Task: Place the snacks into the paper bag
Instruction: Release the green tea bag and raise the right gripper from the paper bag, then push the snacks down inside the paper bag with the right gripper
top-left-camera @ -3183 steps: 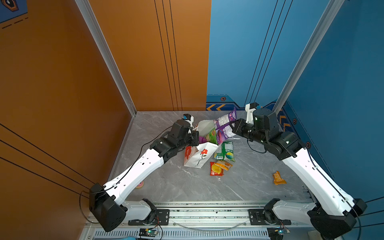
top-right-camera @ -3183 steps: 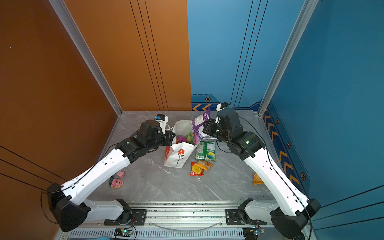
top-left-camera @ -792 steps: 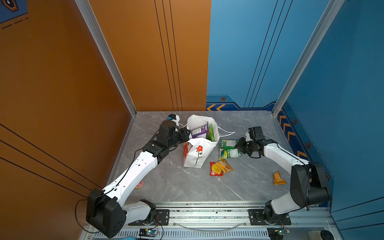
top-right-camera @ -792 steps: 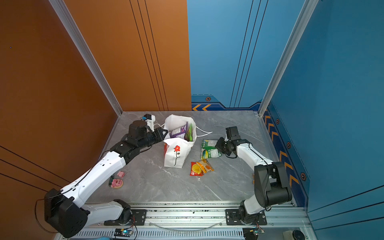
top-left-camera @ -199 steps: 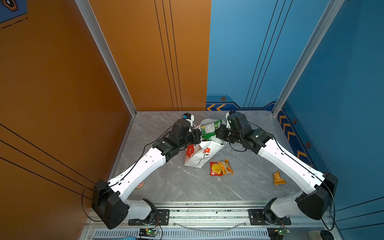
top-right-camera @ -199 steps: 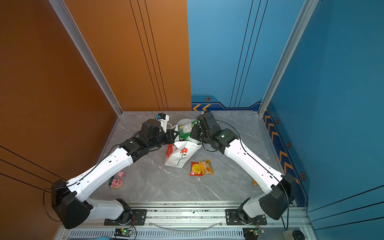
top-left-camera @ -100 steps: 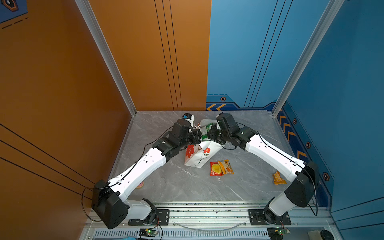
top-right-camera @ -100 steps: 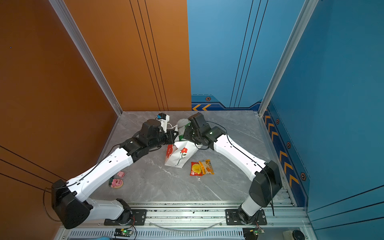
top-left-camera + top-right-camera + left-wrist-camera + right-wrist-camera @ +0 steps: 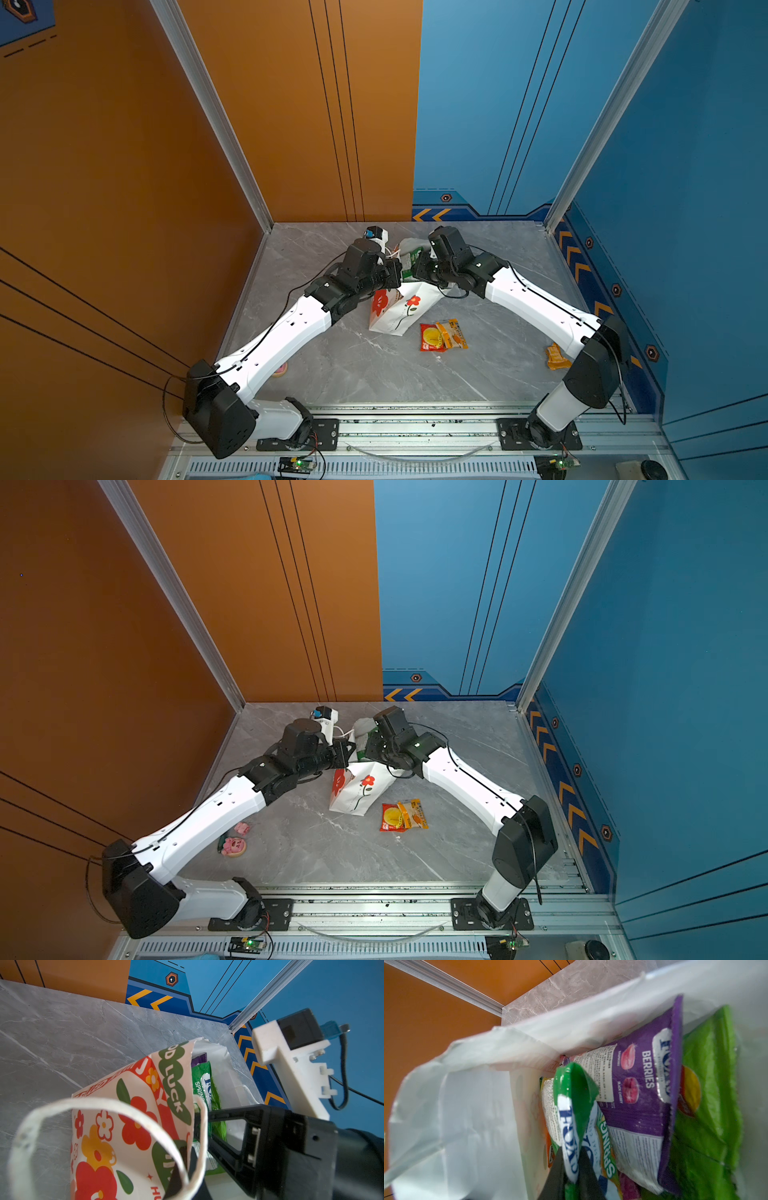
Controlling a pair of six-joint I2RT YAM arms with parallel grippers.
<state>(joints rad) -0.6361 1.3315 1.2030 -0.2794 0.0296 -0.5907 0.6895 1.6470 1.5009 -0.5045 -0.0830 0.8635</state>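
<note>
The white paper bag (image 9: 399,311) (image 9: 357,791) with its red flower leans at the table's middle. My left gripper (image 9: 395,270) (image 9: 188,1159) is shut on the bag's rim, holding the mouth wide. Inside that mouth my right gripper (image 9: 417,266) (image 9: 572,1159) is shut on a green-white snack packet (image 9: 571,1105) (image 9: 207,1088). A purple berries packet (image 9: 643,1084) and a green packet (image 9: 708,1105) lie deeper in the bag. On the table lie a red packet with a yellow circle (image 9: 432,337) and an orange one (image 9: 455,332) beside it.
Another orange packet (image 9: 557,357) lies near the right arm's elbow by the blue wall. A small pink round thing (image 9: 233,845) sits under the left arm. A metal rail (image 9: 415,428) runs along the front edge. Walls enclose the other sides.
The right gripper has carried the green-white packet leftwards and lower into the bag's mouth. The left gripper keeps its hold on the rim in the same place.
</note>
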